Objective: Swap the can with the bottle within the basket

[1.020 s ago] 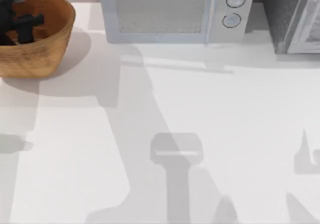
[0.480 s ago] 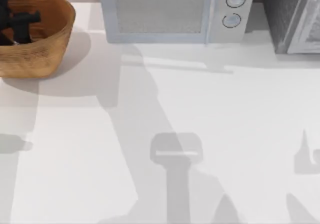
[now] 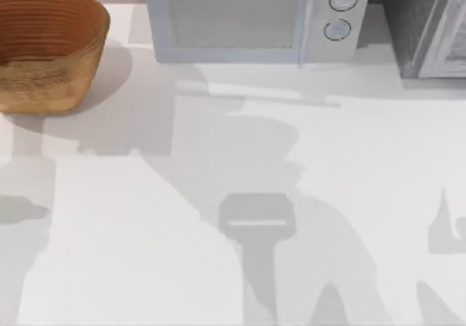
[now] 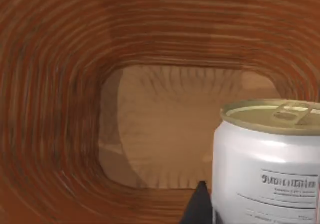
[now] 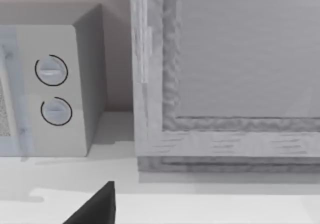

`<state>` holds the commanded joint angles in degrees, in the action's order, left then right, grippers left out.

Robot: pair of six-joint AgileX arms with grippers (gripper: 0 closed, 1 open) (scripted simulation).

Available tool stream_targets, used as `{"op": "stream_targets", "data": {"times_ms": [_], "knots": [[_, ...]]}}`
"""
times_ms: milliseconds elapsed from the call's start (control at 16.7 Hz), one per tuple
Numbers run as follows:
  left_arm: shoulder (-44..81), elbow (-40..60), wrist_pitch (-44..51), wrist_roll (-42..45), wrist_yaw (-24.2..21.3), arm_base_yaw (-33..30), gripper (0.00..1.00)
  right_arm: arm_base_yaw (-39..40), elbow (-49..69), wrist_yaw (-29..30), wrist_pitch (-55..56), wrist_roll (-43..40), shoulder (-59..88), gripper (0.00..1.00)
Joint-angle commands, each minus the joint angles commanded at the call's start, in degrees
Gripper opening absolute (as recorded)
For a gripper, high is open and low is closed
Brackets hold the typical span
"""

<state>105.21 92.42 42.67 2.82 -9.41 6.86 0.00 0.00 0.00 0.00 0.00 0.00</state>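
Left arm over basket (image 3: 51, 49); can (image 4: 267, 164) touching fingers (image 4: 199, 206).

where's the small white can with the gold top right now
The small white can shows in the left wrist view, upright, close to the camera, with the ribbed inside of the orange-brown wicker basket behind it.

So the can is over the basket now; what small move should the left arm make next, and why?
Probably carry the can sideways, past the basket's rim, toward the bare table. The left gripper seems to hold the can above the basket's floor, so it looks already lifted and only needs to clear the wall. The right gripper idles facing the grey cabinet.
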Motion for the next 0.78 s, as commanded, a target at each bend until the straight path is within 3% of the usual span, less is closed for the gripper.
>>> {"op": "stream_targets", "data": {"times_ms": [780], "knots": [[-84.66, -73.03, -35.70, -1.25, 7.84, -5.64, 0.00, 0.00, 0.00, 0.00, 0.00, 0.00, 0.00, 1.00]]}}
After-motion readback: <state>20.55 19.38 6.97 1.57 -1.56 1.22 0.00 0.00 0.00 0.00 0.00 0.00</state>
